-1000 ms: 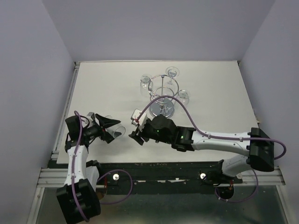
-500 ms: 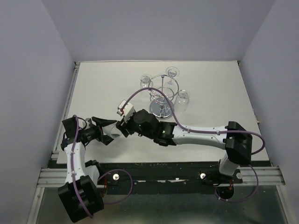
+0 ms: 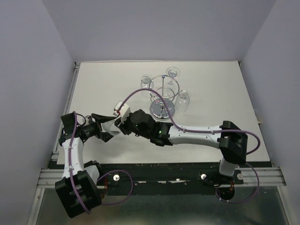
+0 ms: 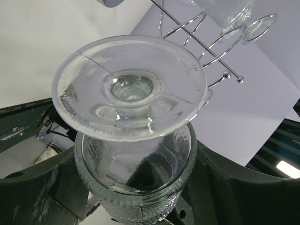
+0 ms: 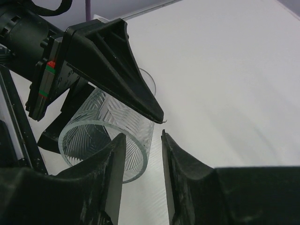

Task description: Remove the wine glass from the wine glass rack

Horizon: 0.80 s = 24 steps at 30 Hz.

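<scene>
My left gripper [image 3: 104,129] is shut on the bowl of a clear ribbed wine glass [image 4: 133,183]. The glass lies tilted in the grip, its round foot [image 4: 129,86] toward the wrist camera. The chrome wine glass rack [image 3: 162,93] stands mid-table, with three more glasses hanging from it. My right gripper [image 5: 143,154] has reached the held wine glass [image 5: 105,136]. One finger is inside the rim and the other outside, so the glass wall lies between the jaws with a gap still showing. A left finger [image 5: 112,65] is clamped on the glass just above.
The rack's shiny round base [image 3: 162,109] sits just behind the right forearm. Its wire arms [image 4: 206,42] and a hanging glass [image 4: 234,11] show beyond the held glass. White table [image 3: 220,89], purple walls on three sides.
The right arm swung left from in front of the rack base to the glass in the left gripper, and its jaws narrowed. The left arm drew slightly left and away from the near edge.
</scene>
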Motion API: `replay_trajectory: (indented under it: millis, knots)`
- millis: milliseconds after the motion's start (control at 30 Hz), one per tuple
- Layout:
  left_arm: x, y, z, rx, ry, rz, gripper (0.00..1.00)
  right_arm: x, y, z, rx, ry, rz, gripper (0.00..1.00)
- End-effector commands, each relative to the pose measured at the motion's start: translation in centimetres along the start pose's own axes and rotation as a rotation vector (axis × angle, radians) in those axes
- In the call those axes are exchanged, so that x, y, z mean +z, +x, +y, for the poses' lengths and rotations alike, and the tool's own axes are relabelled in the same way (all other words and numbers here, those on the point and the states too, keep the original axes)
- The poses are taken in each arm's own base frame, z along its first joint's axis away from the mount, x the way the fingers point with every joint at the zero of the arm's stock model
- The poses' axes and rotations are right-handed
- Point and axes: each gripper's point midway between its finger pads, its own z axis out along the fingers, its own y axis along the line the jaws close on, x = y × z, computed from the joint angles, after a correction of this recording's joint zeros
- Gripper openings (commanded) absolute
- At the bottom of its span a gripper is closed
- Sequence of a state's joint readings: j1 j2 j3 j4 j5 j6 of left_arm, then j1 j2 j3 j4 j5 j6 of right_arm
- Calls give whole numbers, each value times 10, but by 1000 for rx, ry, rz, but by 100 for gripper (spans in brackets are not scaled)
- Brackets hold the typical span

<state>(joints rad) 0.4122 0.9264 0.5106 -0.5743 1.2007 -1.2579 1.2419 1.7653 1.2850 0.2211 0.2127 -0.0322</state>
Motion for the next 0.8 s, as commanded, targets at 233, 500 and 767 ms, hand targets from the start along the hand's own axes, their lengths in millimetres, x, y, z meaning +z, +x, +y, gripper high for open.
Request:
replay_trajectory:
  millis: [233, 500, 767]
  knots:
    - [-3, 8, -5, -68, 2, 43, 0, 24, -15, -3, 10, 12, -59, 33]
    - [-3, 6, -10, -55, 1, 27, 4, 39, -22, -6, 3, 33, -71, 1]
    - [-8, -17, 0, 27, 0, -99, 99, 29, -53, -22, -42, 62, -143, 0]
